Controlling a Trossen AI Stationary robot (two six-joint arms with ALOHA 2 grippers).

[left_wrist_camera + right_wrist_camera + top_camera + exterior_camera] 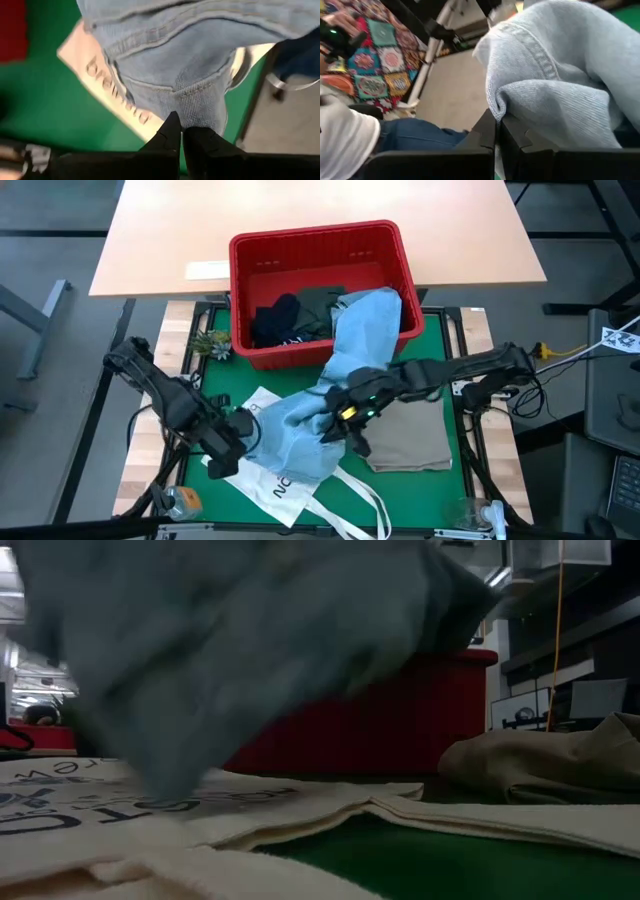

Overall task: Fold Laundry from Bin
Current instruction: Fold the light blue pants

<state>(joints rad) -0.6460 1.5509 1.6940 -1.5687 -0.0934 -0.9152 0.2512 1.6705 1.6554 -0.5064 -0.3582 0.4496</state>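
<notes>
The light blue jeans (345, 365) stretch from the red bin (262, 252) down over the table. Their upper part lies over the bin's near rim, and their lower part hangs above the white tote bag (262, 480). My left gripper (247, 430) is shut on the jeans at their left end. My right gripper (338, 420) is shut on them near the middle of the table. Dark garments (290, 318) lie inside the bin. In the low view the jeans (250, 630) hang blurred above the tote bag (200, 825). My left gripper pinches a stitched seam edge of the jeans (196, 102) between its two shut fingers, coming from above and pointing down. The denim spreads away from the fingertips above the tote bag. My right gripper pinches a bunched fold of the jeans (517, 102) between its shut fingers, slanting down from the table's right side. How many layers it has, I cannot tell. The cloth bulges over the fingertips.
A folded khaki cloth (410, 435) lies on the green mat (440, 340) at the right, also in the low view (550, 760). The tote bag's straps (360, 505) trail toward the near edge. A light wooden table (320, 210) stands behind the bin.
</notes>
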